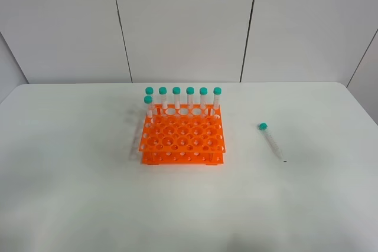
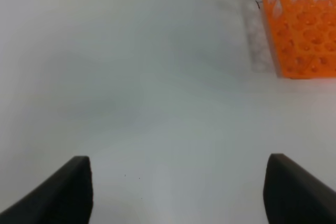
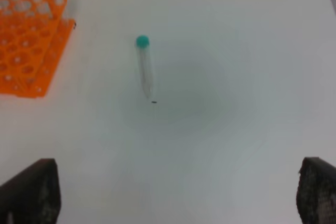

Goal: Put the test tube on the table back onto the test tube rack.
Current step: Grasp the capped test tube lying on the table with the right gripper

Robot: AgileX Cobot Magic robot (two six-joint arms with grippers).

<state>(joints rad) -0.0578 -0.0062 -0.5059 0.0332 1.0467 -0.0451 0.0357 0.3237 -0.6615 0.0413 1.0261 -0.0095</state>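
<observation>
The test tube [image 1: 271,141], clear with a teal cap, lies flat on the white table [image 1: 71,175] to the right of the orange test tube rack [image 1: 182,140]. In the right wrist view the tube [image 3: 144,69] lies ahead of my right gripper [image 3: 178,195], which is open and empty, and the rack's corner [image 3: 26,51] shows beside it. My left gripper [image 2: 178,192] is open and empty above bare table, with the rack [image 2: 304,35] off to one side ahead. Neither gripper shows in the exterior high view.
Several identical teal-capped tubes [image 1: 183,97] stand upright in the rack's back row and back left. White wall panels rise behind the table's far edge [image 1: 189,83].
</observation>
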